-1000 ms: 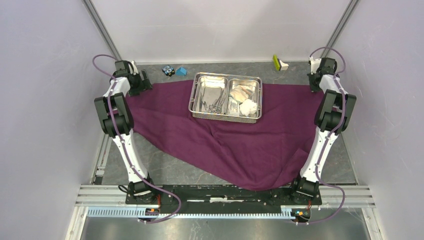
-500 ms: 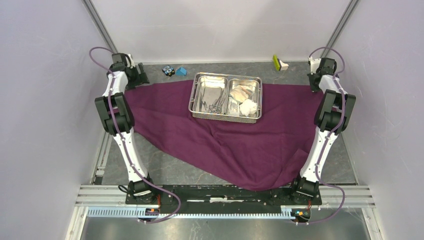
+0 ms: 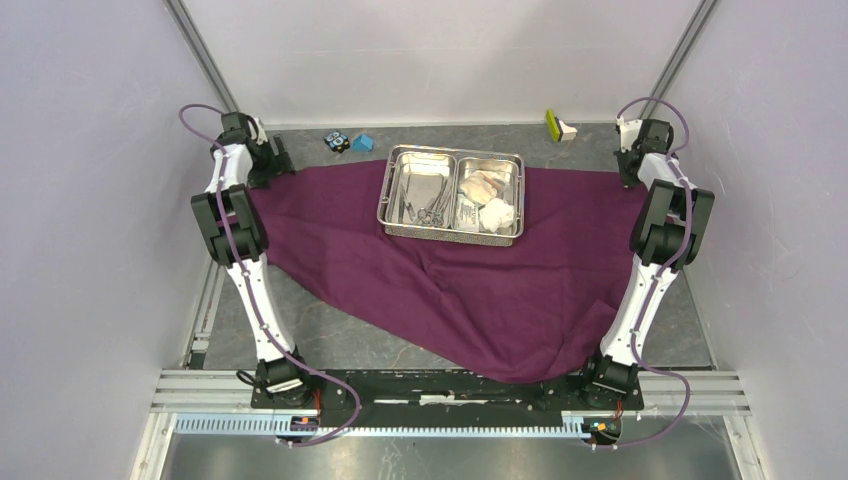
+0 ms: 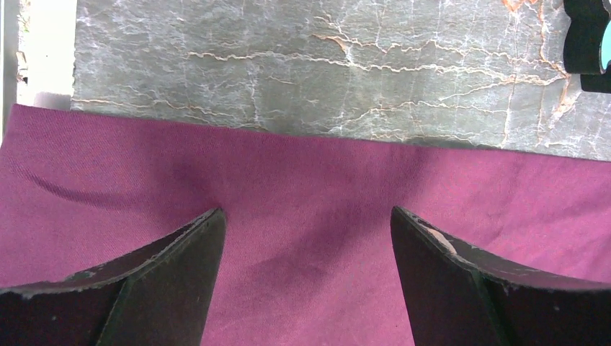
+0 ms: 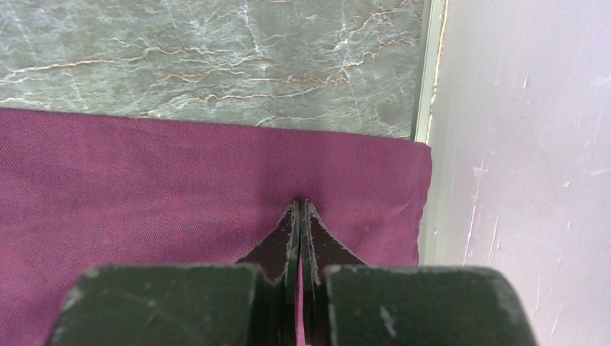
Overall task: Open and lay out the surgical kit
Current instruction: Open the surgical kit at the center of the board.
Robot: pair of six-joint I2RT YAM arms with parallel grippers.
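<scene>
From the top external view, the left claw (image 3: 275, 160) is hanging over the far left corner of the purple cloth wrap (image 3: 480, 290). The right claw (image 3: 628, 170) is sitting at the wrap's far right corner. Between the two claws, the steel tray (image 3: 450, 237) is resting on the wrap. Its compartment nearer the left claw is holding the forceps (image 3: 432, 211) and tweezers (image 3: 404, 205). The compartment nearer the right claw is holding the white packet (image 3: 467, 212) and gauze wads (image 3: 497, 214). Any print on the packet is showing too small to read. Just right of the left claw, off the wrap, a black-and-blue object (image 3: 337, 141) and a blue block (image 3: 363, 142) are lying on the grey table (image 3: 330, 330).

Only the left wrist view is showing that claw's state. Its fingers (image 4: 180, 274) are standing wide apart and gripping nothing, with flat wrap below them and its edge just ahead. A dark object with blue on it is peeking in ahead and to the right.

The right wrist view is showing fingers (image 5: 277, 249) pressed fully together, their tips lying at the wrap close to its corner. Whether they are nipping any cloth I cannot tell. A pale wall (image 5: 519, 144) is rising just to the right.
</scene>
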